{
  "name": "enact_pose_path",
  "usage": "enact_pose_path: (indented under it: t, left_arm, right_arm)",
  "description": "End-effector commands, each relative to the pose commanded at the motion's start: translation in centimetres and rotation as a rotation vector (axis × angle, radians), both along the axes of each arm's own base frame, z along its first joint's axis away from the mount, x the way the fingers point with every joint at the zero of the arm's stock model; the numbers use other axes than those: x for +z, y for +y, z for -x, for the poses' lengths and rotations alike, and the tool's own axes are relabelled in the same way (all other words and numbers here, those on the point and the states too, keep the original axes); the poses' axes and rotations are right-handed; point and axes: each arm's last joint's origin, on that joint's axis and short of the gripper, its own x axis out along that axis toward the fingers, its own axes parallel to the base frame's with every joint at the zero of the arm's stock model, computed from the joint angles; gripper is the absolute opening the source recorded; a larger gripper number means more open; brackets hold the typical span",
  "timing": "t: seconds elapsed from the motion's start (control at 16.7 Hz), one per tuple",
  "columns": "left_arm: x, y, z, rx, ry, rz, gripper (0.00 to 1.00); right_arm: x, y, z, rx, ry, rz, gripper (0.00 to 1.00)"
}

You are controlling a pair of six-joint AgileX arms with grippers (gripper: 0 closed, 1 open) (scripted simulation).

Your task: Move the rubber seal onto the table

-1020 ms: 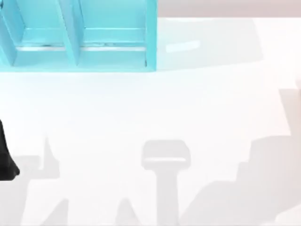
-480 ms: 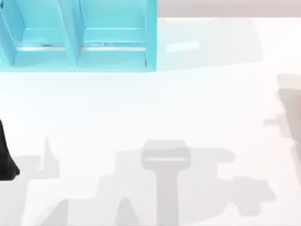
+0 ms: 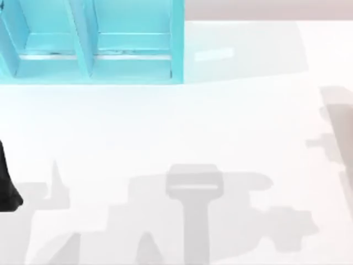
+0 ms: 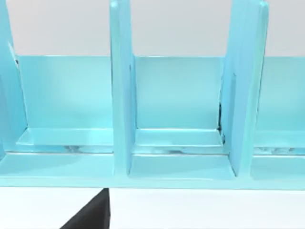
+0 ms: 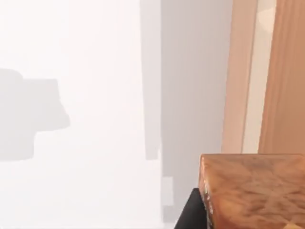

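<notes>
The rubber seal (image 5: 252, 191) appears close up in the right wrist view as an orange-amber, mottled block hanging above the white table (image 5: 95, 71). My right gripper (image 5: 233, 210) is shut on it, and one black finger (image 5: 189, 215) lies against its side. The seal's lower end is out of the picture. In the top view the right arm's shadow (image 3: 265, 210) falls on the table's (image 3: 176, 127) front middle. My left arm (image 3: 8, 182) is parked at the left edge. A black part of the left gripper (image 4: 88, 217) faces the shelf.
A turquoise shelf unit (image 3: 88, 55) stands at the back left, and its compartments (image 4: 176, 105) hold nothing in the left wrist view. A peach, wood-coloured band (image 5: 286, 71) runs beyond the table's edge in the right wrist view.
The right arm's shadow has spread leftward over the table's front middle during the last second. The left arm has stayed put.
</notes>
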Motion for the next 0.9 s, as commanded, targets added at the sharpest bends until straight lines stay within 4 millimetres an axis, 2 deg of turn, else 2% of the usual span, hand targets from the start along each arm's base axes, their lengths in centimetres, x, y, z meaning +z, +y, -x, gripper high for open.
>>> enact_pose_path:
  t: [0.12,0.24,0.42,0.54,0.72,0.9]
  left_arm:
    - [0.0,0.0,0.0,0.0,0.0,0.0,1.0]
    - [0.0,0.0,0.0,0.0,0.0,0.0,1.0]
    - [0.0,0.0,0.0,0.0,0.0,0.0,1.0]
    - [0.0,0.0,0.0,0.0,0.0,0.0,1.0]
    - [0.0,0.0,0.0,0.0,0.0,0.0,1.0]
    - [0.0,0.0,0.0,0.0,0.0,0.0,1.0]
  right_arm:
    - [-0.7,1.1,-1.6,0.0,-0.006,0.001,0.0]
    - [-2.3,2.9,-4.0,0.0,-0.001,0.002,0.0]
    - [-6.4,6.7,-7.8,0.0,0.021,0.008,0.0]
    - [-8.8,9.3,-9.5,0.0,0.019,0.01,0.0]
    - [-10.6,11.8,-10.6,0.0,0.0,0.006,0.0]
    - [-10.7,11.9,-10.6,0.0,-0.002,0.006,0.0]
